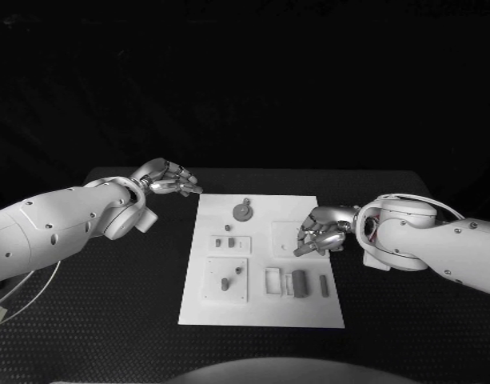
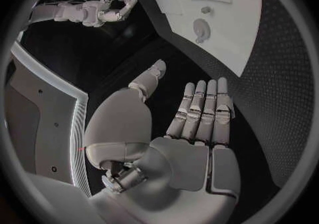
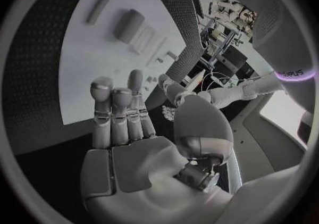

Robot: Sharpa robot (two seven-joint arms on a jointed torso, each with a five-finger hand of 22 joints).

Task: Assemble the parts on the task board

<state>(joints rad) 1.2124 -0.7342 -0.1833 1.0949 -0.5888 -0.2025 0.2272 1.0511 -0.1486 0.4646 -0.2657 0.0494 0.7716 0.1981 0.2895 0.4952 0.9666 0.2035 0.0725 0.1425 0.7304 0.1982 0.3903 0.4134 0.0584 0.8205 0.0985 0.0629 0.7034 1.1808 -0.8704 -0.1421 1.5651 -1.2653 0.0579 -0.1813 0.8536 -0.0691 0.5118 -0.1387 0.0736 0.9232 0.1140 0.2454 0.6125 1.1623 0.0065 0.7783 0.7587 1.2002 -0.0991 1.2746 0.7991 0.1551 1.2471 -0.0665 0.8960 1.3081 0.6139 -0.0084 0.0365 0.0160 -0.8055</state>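
One white task board (image 1: 262, 312) on the table, two silver hands over it, left hand (image 1: 166, 178) and right hand (image 1: 323, 230), plus about ten small grey parts (image 1: 300, 282).

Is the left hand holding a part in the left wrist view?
No, the left hand is open with straight fingers and nothing lies in its palm.

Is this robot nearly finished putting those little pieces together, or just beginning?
Seemingly just beginning. Several parts lie loose on the task board. Neither hand holds anything: the left hand hovers off the board's far corner, the right hand over its right edge. Assembly remains ahead.
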